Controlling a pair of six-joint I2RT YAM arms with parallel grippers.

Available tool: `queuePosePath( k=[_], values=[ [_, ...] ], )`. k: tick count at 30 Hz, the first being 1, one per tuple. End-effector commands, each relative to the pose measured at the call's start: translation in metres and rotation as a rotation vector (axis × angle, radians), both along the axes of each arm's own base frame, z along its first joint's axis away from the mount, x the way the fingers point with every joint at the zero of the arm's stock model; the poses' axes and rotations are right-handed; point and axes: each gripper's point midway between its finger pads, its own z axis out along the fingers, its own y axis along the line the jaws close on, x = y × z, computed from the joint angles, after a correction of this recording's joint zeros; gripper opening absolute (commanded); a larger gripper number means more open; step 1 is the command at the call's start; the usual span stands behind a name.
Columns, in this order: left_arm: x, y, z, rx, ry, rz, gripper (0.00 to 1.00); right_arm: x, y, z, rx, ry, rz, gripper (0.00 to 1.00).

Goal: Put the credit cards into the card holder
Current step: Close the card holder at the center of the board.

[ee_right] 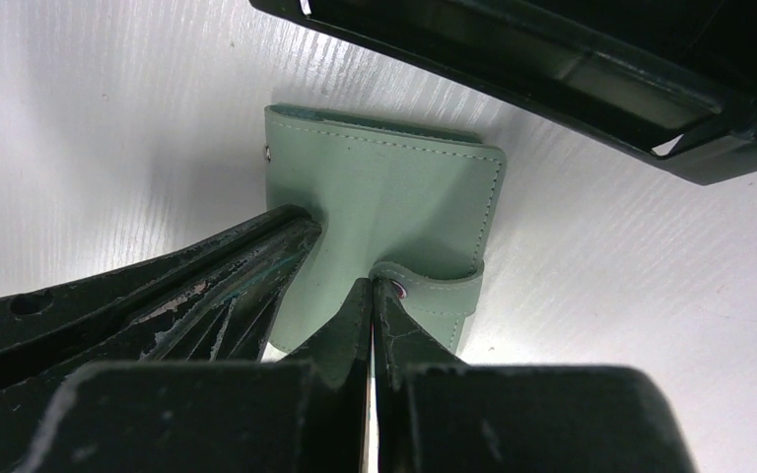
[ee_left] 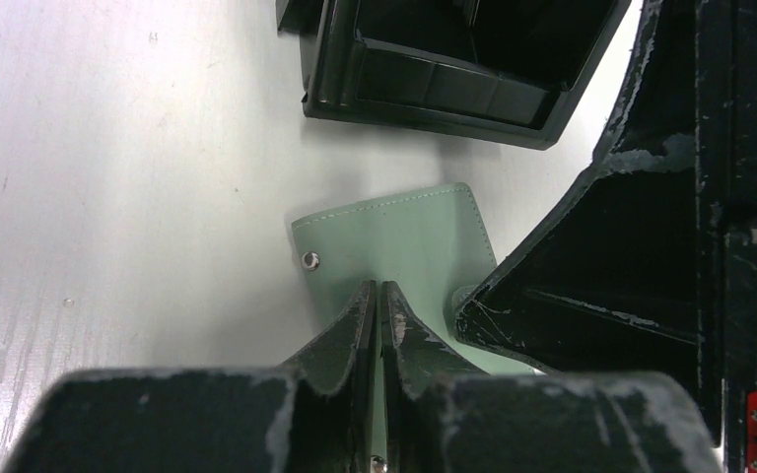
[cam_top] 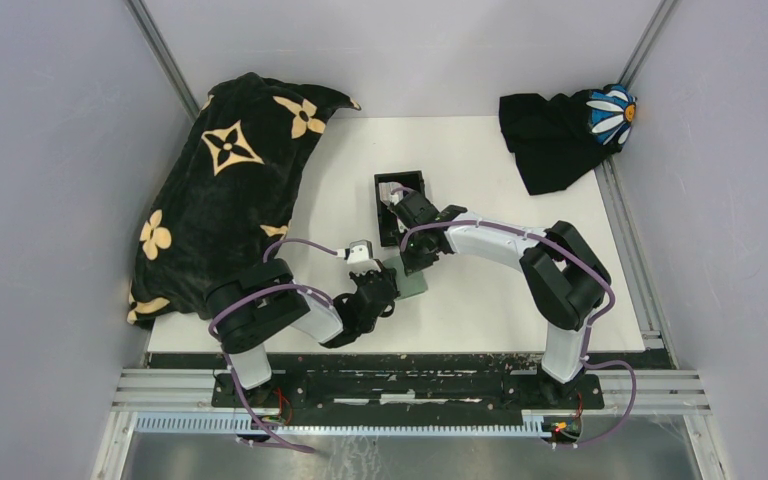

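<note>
A pale green stitched wallet (cam_top: pixel 415 280) with a snap strap, the card holder, lies on the white table just in front of a small black open-topped box. Something whitish, perhaps one of the credit cards (cam_top: pixel 392 191), shows inside the box. My left gripper (ee_left: pixel 378 288) is shut, its tip on the face of the wallet (ee_left: pixel 394 236). My right gripper (ee_right: pixel 373 284) is shut at the curled-up end of the strap (ee_right: pixel 444 286) on the wallet (ee_right: pixel 394 187). The box's wall (ee_left: pixel 434 89) (ee_right: pixel 552 79) lies just beyond both grippers.
A big black blanket with tan flowers (cam_top: pixel 225 200) covers the table's left side. A black cloth with a white daisy (cam_top: pixel 560 135) lies at the back right corner. Grey walls close in on the table from both sides.
</note>
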Motion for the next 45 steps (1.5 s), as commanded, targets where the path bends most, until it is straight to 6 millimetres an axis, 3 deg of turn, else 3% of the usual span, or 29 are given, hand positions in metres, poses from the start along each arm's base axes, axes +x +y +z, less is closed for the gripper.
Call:
queuePosePath(
  k=[1, 14, 34, 45],
  values=[
    [-0.003, -0.002, -0.01, 0.004, 0.028, -0.008, 0.1, 0.009, 0.001, -0.006, 0.034, -0.006, -0.034, 0.01],
    [-0.006, -0.005, -0.02, 0.02, 0.053, -0.005, 0.09, 0.021, -0.021, -0.023, 0.095, 0.063, -0.127, 0.01],
    [-0.003, -0.01, -0.026, 0.064, 0.075, 0.002, 0.07, 0.029, -0.046, -0.058, 0.361, 0.284, -0.358, 0.01],
    [-0.003, -0.011, -0.03, 0.09, 0.096, 0.003, 0.06, 0.03, -0.075, -0.084, 0.329, 0.338, -0.488, 0.01]
  ],
)
